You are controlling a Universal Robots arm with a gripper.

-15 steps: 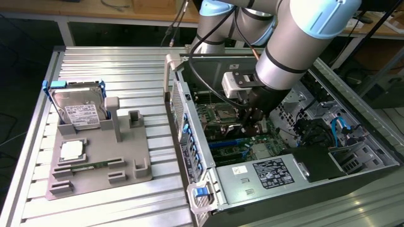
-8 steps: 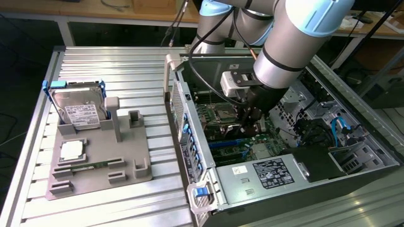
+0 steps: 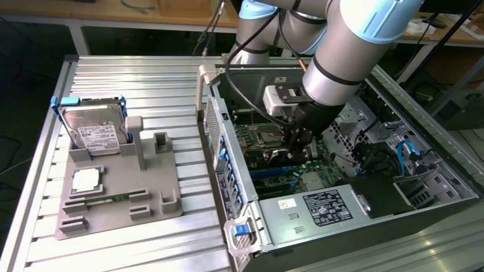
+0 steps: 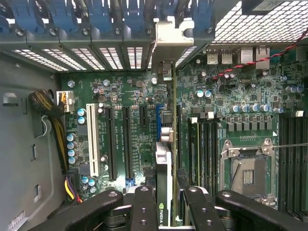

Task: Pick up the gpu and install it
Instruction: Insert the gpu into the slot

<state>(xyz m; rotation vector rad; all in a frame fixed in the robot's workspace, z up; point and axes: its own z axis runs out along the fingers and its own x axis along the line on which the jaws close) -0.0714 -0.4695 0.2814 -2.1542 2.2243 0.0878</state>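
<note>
The gpu (image 4: 163, 159) is a thin dark card seen edge-on, with its silver end bracket (image 4: 173, 36) up against the case's rear slot openings. My gripper (image 4: 163, 195) is shut on the card, one finger on each side. The card stands upright just over the motherboard (image 4: 120, 91), in line with the blue slot (image 4: 158, 120) and beside two black slots (image 4: 119, 144). In the exterior view my gripper (image 3: 301, 152) reaches down inside the open computer case (image 3: 226, 170), over the motherboard's middle.
A grey fixture plate (image 3: 113, 192) at the exterior view's left carries a hard drive (image 3: 94, 133) in a blue frame, a processor chip (image 3: 85, 180) and a green memory stick (image 3: 106, 198). The CPU socket (image 4: 248, 175), cables (image 4: 57, 125) and power supply (image 3: 325, 207) crowd the case.
</note>
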